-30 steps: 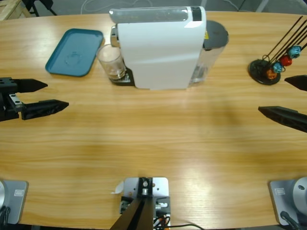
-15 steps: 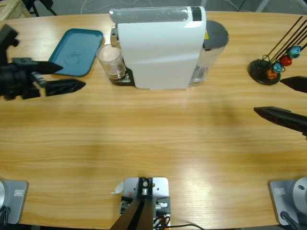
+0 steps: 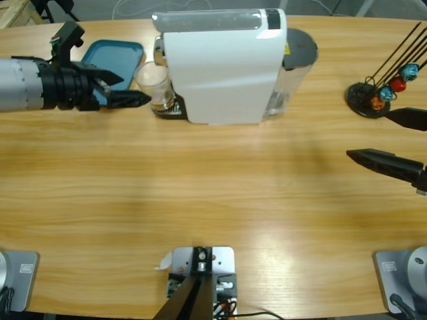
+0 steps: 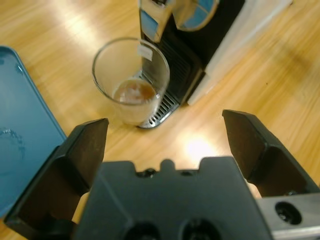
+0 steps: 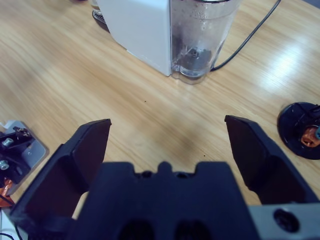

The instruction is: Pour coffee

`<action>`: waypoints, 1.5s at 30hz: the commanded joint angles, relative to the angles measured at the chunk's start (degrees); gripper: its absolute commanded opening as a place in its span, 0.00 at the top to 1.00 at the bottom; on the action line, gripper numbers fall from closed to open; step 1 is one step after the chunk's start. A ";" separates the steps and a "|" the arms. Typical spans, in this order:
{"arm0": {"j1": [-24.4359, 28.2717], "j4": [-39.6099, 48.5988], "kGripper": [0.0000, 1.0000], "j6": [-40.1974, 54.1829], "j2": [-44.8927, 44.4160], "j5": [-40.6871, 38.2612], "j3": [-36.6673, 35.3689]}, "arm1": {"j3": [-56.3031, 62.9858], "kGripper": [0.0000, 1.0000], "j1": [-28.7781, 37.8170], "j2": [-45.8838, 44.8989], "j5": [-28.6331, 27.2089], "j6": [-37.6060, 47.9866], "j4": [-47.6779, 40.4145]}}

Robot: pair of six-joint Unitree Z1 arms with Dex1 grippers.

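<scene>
Reaching level from table's left, left gripper (image 3: 137, 93) fingers spread wide, empty, near glass cup (image 3: 154, 86).

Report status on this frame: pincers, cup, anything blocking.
Left pincer open, closing on the glass cup, not touching. Right pincer open, empty. Coffee shallow in cup, on the machine's drip tray. Path clear.

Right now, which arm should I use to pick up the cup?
Left. The left gripper is open and right beside the glass cup at the coffee machine; the right gripper is far off.
</scene>
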 commanded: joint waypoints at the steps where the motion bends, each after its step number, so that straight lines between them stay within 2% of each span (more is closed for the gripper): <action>1: 1.34 -1.04 0.00 1.57 7.38 -2.75 -2.28 | 1.70 0.00 0.58 1.26 -0.11 1.08 -0.47; 29: 4.45 -1.15 0.00 3.89 16.90 -7.88 -9.48 | 1.74 0.00 0.58 1.33 -0.53 1.25 -0.65; 31: 4.73 -1.15 0.04 4.05 17.38 -8.15 -9.68 | 1.74 0.00 0.58 1.40 -0.60 1.25 -0.65; 37: 5.31 -1.15 0.33 4.63 18.64 -8.87 -10.06 | 1.74 0.00 0.58 1.58 -0.62 1.29 -0.65; 41: 5.81 -1.15 0.37 4.75 19.35 -9.75 -9.97 | 1.74 0.00 0.58 1.76 -0.62 1.34 -0.72; 42: 5.88 -1.15 0.43 4.80 19.38 -9.75 -9.97 | 1.74 0.00 0.58 1.90 -0.62 1.34 -0.73; 43: 6.05 -1.15 0.44 4.84 19.35 -9.75 -9.97 | 1.74 0.00 0.58 1.95 -0.62 1.34 -0.73; 45: 6.21 -1.15 0.44 4.84 19.31 -9.84 -9.97 | 1.74 0.00 0.58 2.02 -0.62 1.34 -0.73</action>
